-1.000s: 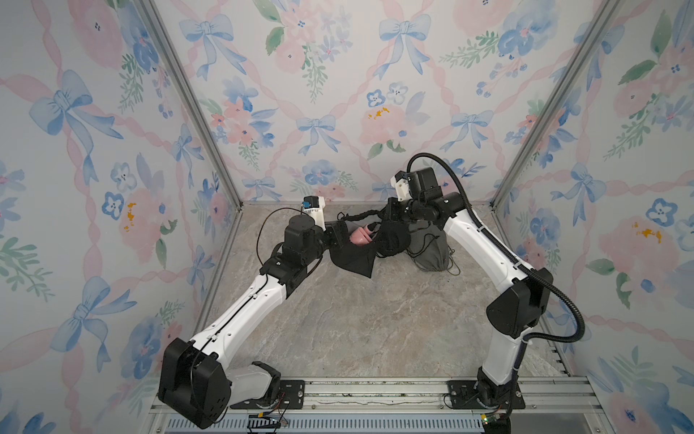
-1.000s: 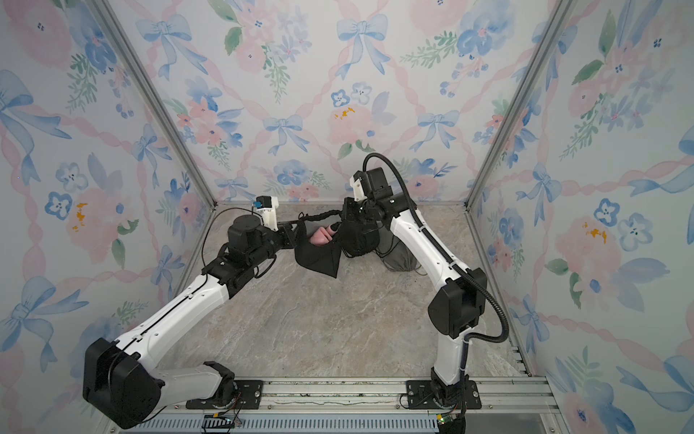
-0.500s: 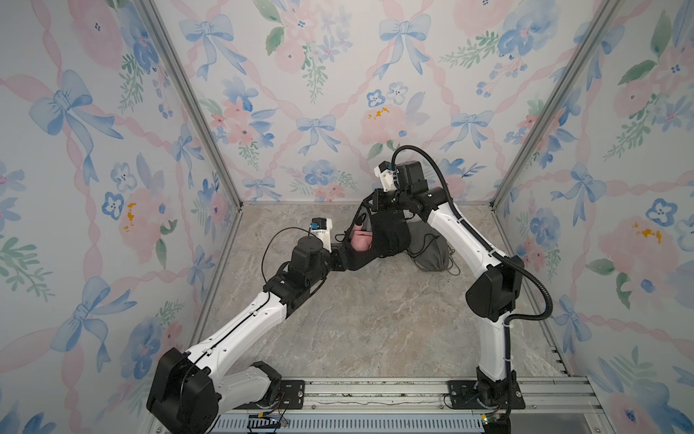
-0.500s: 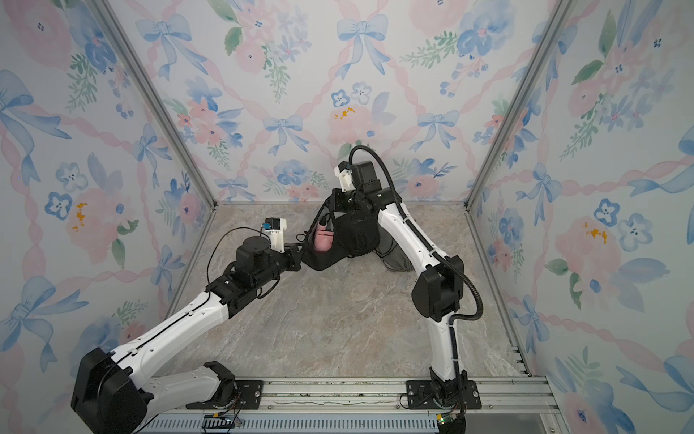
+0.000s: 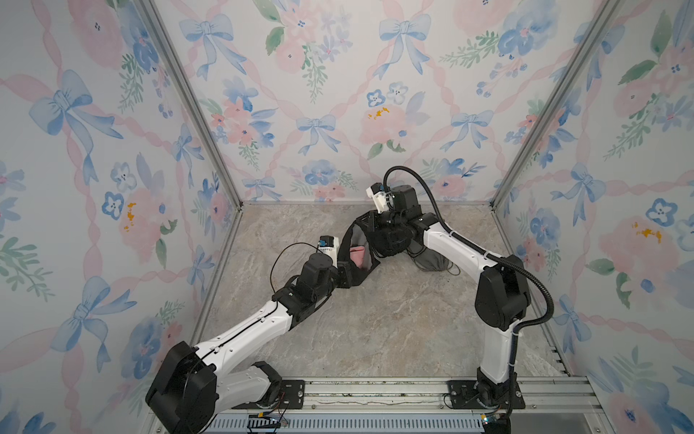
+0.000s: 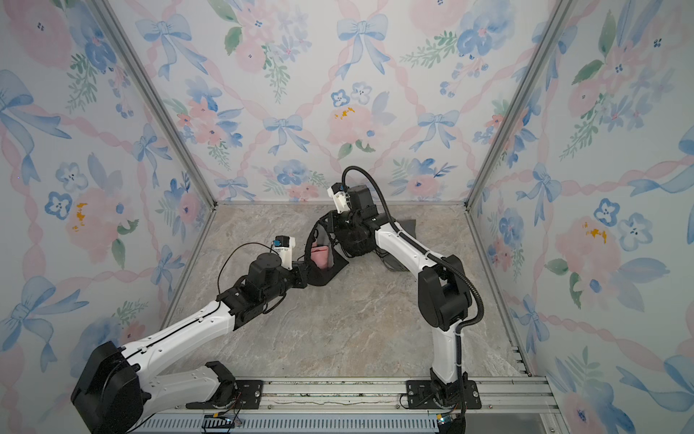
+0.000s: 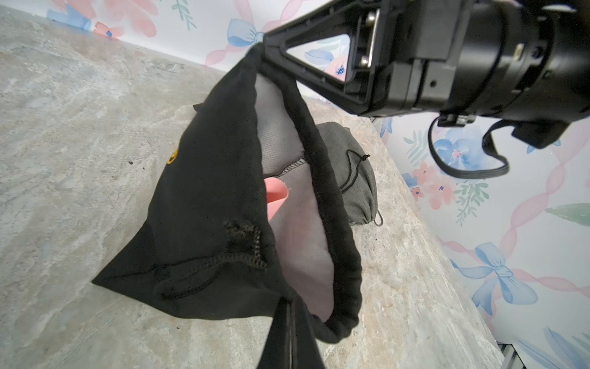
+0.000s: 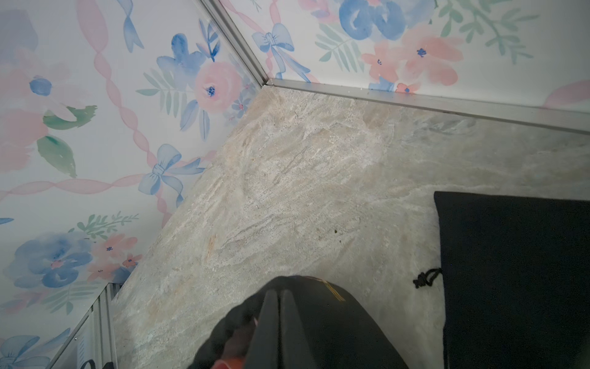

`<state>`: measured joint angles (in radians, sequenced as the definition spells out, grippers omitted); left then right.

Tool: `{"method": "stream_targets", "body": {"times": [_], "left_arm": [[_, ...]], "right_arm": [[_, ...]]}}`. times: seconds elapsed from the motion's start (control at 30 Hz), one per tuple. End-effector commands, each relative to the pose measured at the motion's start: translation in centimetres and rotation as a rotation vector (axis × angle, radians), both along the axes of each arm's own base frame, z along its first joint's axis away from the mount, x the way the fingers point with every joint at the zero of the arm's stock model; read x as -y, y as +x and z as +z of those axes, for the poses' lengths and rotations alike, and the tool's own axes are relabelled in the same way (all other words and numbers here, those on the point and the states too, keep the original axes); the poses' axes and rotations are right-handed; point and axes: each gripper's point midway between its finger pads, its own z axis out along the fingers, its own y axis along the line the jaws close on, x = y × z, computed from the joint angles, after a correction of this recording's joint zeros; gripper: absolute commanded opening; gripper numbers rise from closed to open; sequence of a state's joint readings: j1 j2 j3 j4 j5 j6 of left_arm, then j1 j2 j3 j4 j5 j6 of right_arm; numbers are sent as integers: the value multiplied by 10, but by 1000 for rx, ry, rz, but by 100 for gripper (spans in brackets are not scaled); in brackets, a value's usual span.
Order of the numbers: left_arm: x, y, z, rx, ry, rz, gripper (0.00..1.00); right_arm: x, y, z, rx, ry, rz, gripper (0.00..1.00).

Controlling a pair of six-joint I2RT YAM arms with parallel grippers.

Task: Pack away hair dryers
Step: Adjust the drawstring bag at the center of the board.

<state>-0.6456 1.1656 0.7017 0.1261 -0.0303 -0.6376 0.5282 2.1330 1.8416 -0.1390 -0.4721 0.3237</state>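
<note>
A black drawstring pouch hangs stretched between my two grippers, its mouth pulled open. A pink hair dryer shows inside it against the grey lining. My left gripper is shut on the near end of the pouch's rim. My right gripper is shut on the far end, higher up. The pouch's lower corner rests on the table. No other hair dryer is in view.
A filled grey drawstring pouch lies just behind the held one, under my right forearm. A black pouch lies beside it, under my right wrist. Floral walls close in three sides of the marble table.
The pouch has come down from mid-air to the table. My left gripper has dropped and drawn toward the front, my right has stayed higher at the back, and the mouth is stretched long.
</note>
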Motion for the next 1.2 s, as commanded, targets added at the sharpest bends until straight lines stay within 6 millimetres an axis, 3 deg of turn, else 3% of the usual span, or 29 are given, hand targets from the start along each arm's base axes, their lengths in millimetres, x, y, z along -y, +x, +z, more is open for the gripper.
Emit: {"method": "stream_targets", "body": {"times": [0.0, 0.07, 0.17, 0.2, 0.27, 0.43, 0.6, 0.67, 0.73, 1.0, 1.17], "left_arm": [[-3, -3, -2, 12, -22, 16, 0], [-7, -5, -5, 13, -15, 25, 4], [-13, -8, 7, 53, -16, 37, 52], [-17, -9, 12, 67, -18, 46, 64], [-29, -11, 23, 102, -1, 81, 79], [-67, -9, 44, 130, 18, 172, 92], [-95, 5, 39, 74, -22, 246, 97], [-97, 10, 29, 34, -32, 261, 97], [-93, 17, 39, 35, -52, 264, 97], [-87, 26, 37, 15, -47, 256, 97], [-88, 26, 35, 16, -37, 257, 97]], "right_arm": [[-6, -8, 47, 137, 73, 24, 0], [-5, -14, 42, 128, 66, 24, 2], [-5, -21, 38, 114, 61, 27, 4], [-5, -22, 38, 112, 61, 27, 4], [-5, -23, 38, 108, 63, 25, 5], [-6, -24, 41, 106, 59, 26, 5], [-6, -25, 35, 101, 53, 28, 5], [-7, -25, 28, 91, 43, 31, 5], [-5, -22, 21, 80, 34, 25, 7], [-6, -5, -4, 29, 15, 12, 20], [-7, 5, -10, 13, 28, 0, 22]]}}
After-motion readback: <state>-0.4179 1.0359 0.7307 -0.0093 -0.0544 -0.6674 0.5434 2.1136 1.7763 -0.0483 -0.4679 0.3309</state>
